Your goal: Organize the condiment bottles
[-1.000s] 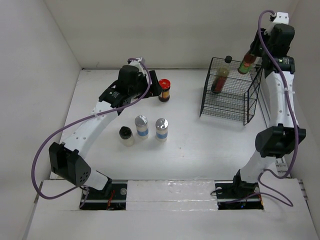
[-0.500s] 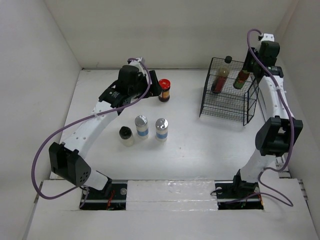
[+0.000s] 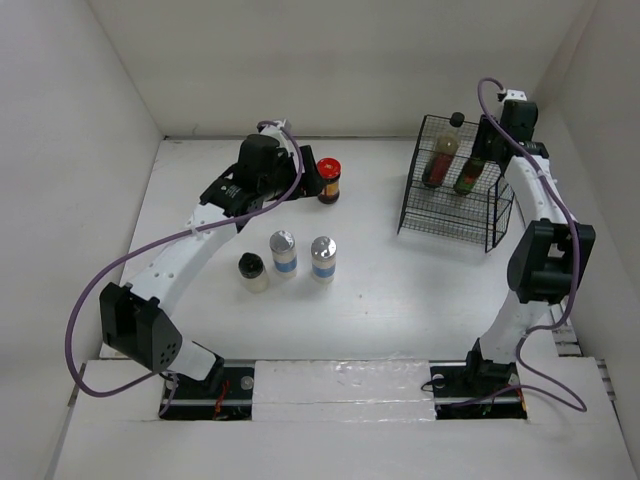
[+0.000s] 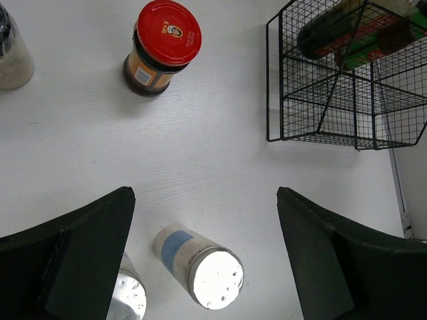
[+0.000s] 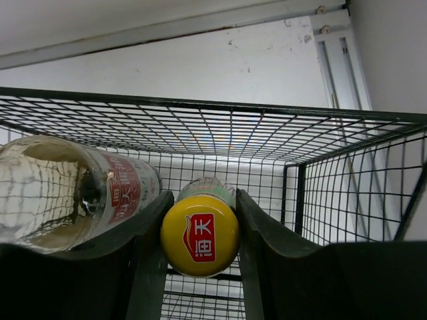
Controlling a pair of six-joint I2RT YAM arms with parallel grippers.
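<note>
1. Right gripper (image 5: 201,215) is pinching the yellow-capped bottle (image 5: 200,239) just under its cap. The cap's red patch is reading "海天".
2. That bottle is hanging inside the black wire basket (image 3: 449,216), just beside the brown sauce bottle (image 5: 63,193), whose red label is carrying Chinese print too small to read.
3. Left gripper (image 4: 203,200) is hovering with its fingers spread wide, gripping nothing.
4. Red-lidded jar (image 4: 162,47) is standing near it, with a small unreadable logo on the lid.
5. Two blue-labelled shakers (image 3: 284,252) (image 3: 323,258) and a black-capped jar (image 3: 252,271) are standing mid-table, well apart from the basket.
</note>
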